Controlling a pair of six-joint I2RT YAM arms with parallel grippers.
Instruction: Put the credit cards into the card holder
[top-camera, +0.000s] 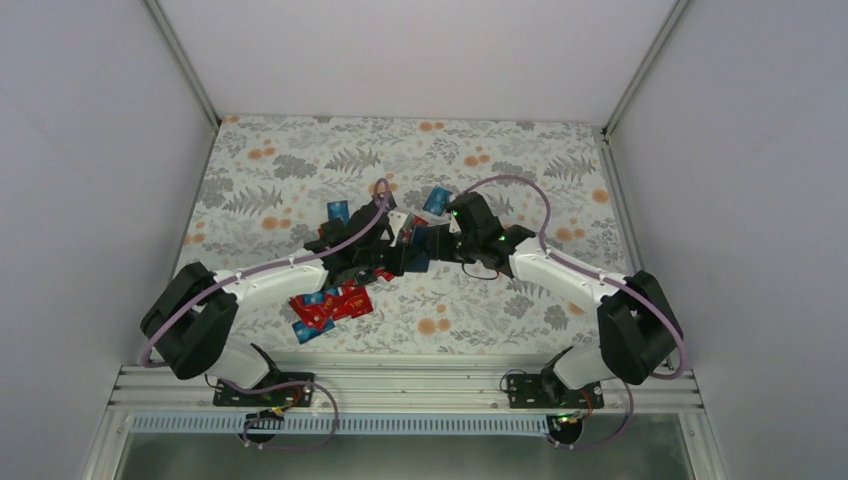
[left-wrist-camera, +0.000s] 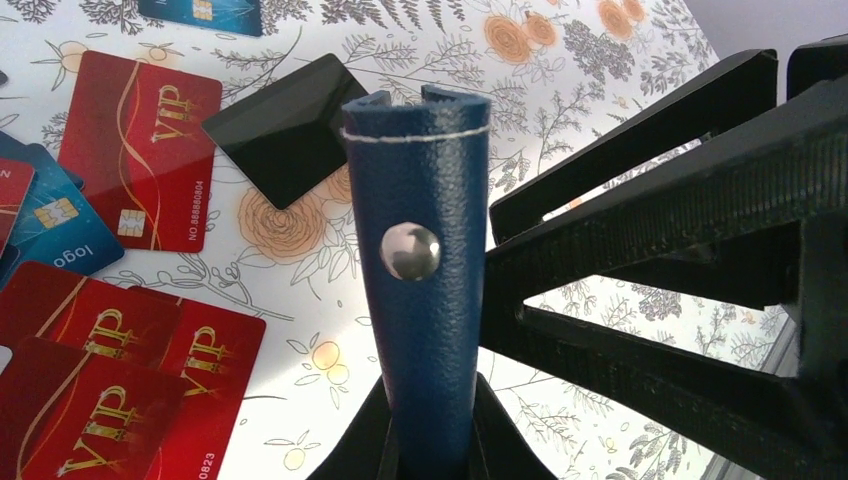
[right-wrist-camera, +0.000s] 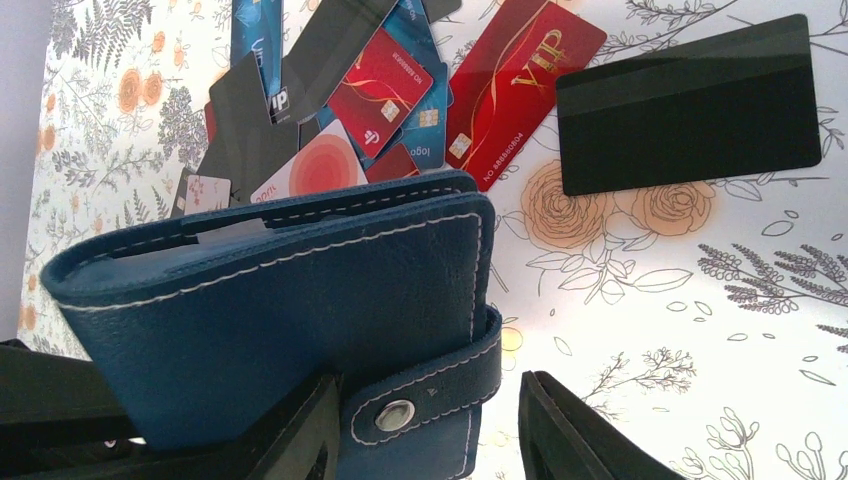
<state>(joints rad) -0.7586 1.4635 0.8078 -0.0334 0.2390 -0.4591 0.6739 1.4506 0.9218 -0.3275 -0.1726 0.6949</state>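
Card holder (right-wrist-camera: 300, 320), grained navy blue with white stitching, is folded shut and held on edge between the two arms over the middle of the floral tablecloth (top-camera: 300, 160). The left gripper (left-wrist-camera: 430, 450) is clamped on its lower edge, so the holder rises straight up from between the jaws. A round metal snap stud (left-wrist-camera: 410, 250) faces that wrist camera.

The right gripper (right-wrist-camera: 425, 440) straddles the corner where the strap carries its stud. Its jaws stand apart, one against the cover, with a gap showing between the strap and the other.

Credit cards (top-camera: 330, 305) lie scattered flat around the holder, a red and blue heap nearest the left arm and single blue ones farther back.

- **Red cards** (left-wrist-camera: 140, 150): gold "VIP" lettering and a chip. One has a white number starting "NO.888", another a number ending "0823".
- **Blue card** (left-wrist-camera: 55, 235): reads "logo", seen upside down.
- **Plain black card** (left-wrist-camera: 285, 130): lies just beyond the holder, with no legible print.
- **Black card with a grey stripe** (right-wrist-camera: 690, 105): lies on the cloth in the right wrist view.
- **White card with orange-red rings** (right-wrist-camera: 320, 165): its small print is too blurred to read.
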